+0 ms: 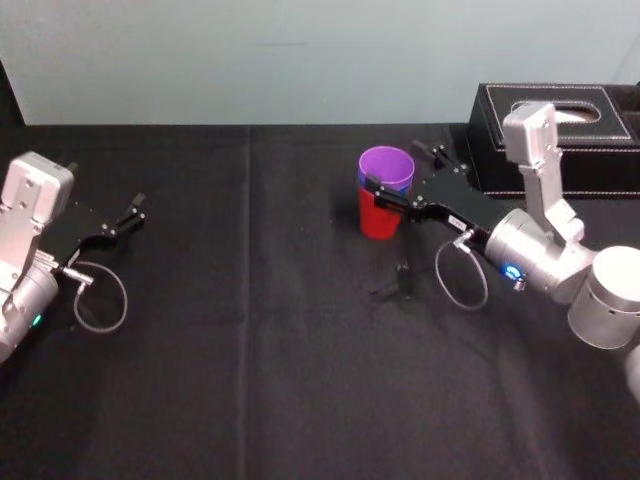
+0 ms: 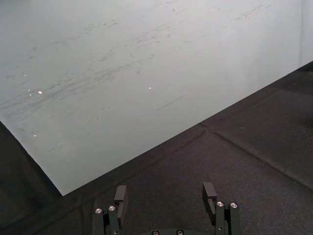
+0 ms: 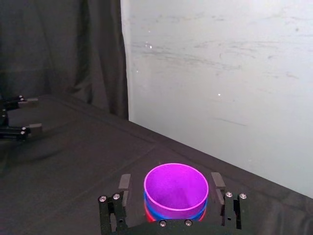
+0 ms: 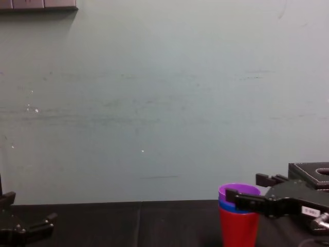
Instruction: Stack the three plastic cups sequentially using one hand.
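The three plastic cups stand nested in one upright stack right of the table's middle: red cup (image 1: 378,218) at the bottom, blue cup (image 1: 371,186) showing as a thin rim, purple cup (image 1: 386,165) on top. In the right wrist view the purple cup (image 3: 176,188) sits between the fingers (image 3: 124,183), with a gap on each side. My right gripper (image 1: 395,168) is open, straddling the stack's top from the right. From the chest, the stack (image 4: 239,226) rises with the right gripper (image 4: 244,187) at rim height. My left gripper (image 1: 133,210) rests open at the far left, holding nothing.
A black stitched box (image 1: 560,130) stands at the back right, just behind my right arm. A black cloth (image 1: 250,350) covers the table, and a pale wall (image 4: 154,103) runs along its far edge. The left gripper (image 2: 165,194) points toward that wall.
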`<state>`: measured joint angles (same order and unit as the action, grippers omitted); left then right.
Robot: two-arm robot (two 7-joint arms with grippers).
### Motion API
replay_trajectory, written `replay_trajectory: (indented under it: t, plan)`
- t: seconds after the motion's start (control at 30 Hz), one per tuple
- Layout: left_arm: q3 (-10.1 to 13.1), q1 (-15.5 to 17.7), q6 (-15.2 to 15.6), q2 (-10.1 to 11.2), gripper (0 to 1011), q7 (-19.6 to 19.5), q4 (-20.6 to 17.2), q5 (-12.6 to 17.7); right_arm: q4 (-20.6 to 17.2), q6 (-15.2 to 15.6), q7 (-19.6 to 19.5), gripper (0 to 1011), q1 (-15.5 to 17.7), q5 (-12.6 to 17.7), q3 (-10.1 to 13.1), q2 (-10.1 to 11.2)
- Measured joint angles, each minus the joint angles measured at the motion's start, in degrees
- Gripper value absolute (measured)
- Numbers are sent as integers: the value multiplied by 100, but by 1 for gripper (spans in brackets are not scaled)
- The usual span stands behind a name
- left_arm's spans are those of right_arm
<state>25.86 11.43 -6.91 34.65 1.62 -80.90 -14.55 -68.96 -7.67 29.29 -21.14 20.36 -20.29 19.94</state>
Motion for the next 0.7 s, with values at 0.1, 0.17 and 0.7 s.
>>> replay_trajectory:
  t: [0.1, 0.17, 0.7]
  plan:
    - [0, 0, 0, 0, 1005, 0, 0, 0, -377, 56, -156, 1004, 271, 4, 93, 107]
    - [0, 0, 0, 0, 1005, 0, 0, 0, -680, 94, -310, 1004, 528, -4, 174, 187]
    - [0, 0, 0, 0, 1005, 0, 0, 0, -1468, -74, -959, 1004, 1839, -154, 576, 179]
